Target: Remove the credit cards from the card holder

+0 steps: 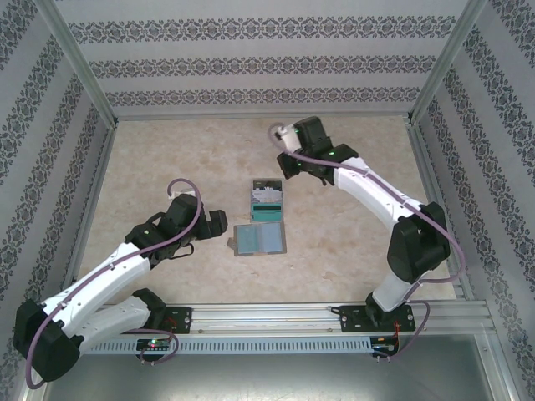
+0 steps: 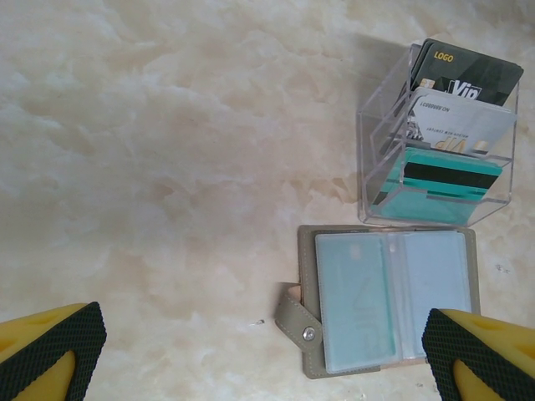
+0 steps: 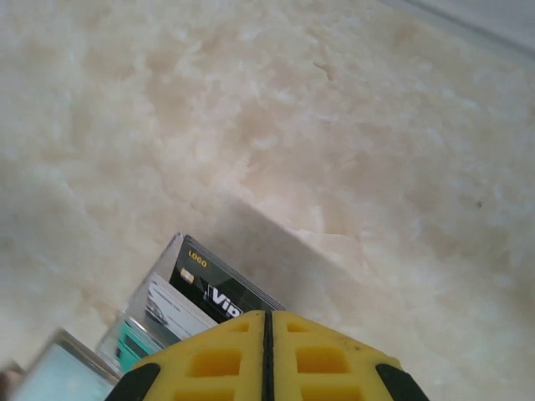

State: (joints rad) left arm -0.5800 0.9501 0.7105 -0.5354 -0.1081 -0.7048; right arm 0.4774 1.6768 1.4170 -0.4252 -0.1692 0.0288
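Left wrist view: my left gripper [image 2: 266, 355] hangs fully open beside the card holder [image 2: 389, 301]; right gripper [image 3: 267, 334] closed, empty. I'd pin the holder flat first.

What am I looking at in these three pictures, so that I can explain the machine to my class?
These are two robot arms bolted at a table's near edge: the left arm and the right arm. One picture looks down from above and behind them. The other two come from small cameras on the wrists, so each shows its own yellow pincer. On the marble-look table lies an open card holder, a small wallet with see-through pockets. Just beyond it is a clear stand with three cards in it: black, white and teal. The left pincer is wide open and the right pincer is shut. Neither holds anything.
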